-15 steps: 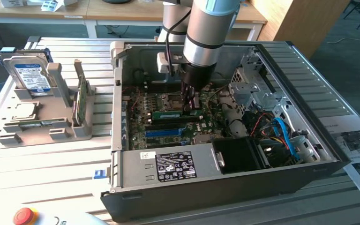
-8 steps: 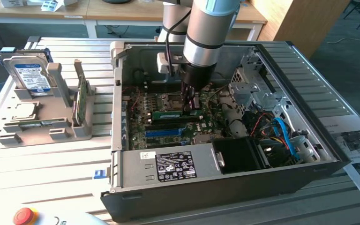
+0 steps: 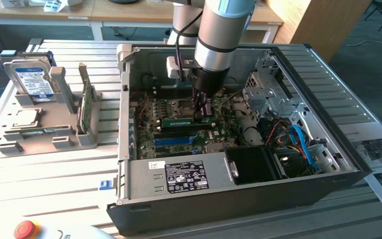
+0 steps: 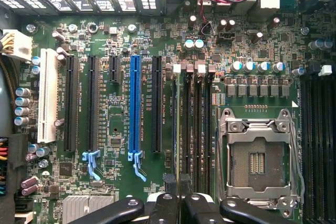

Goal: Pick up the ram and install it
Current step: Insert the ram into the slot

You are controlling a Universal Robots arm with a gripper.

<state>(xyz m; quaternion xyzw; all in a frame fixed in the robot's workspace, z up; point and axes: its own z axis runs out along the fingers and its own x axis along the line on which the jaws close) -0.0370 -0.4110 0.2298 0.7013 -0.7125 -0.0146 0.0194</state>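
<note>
The ram [image 3: 177,121] is a narrow green stick standing on edge over the black memory slots [image 4: 197,129], beside the CPU socket [image 3: 181,105] inside the open computer case [image 3: 244,194]. My gripper [image 3: 204,115] reaches down into the case and is shut on the ram's end toward the exterior view's right. In the wrist view the ram [image 4: 175,124] shows edge-on as a thin line running away from my gripper [image 4: 176,180], whose dark fingers [image 4: 166,181] press together on it. Whether the stick is seated in a slot I cannot tell.
A long blue slot [image 4: 135,103] and black expansion slots lie beside the memory slots, the CPU socket [image 4: 257,156] on the other side. The power supply [image 3: 177,177] and cables [image 3: 297,142] crowd the case. A grey fixture [image 3: 45,134] holds a hard drive [image 3: 32,79] and an upright green card [image 3: 83,107].
</note>
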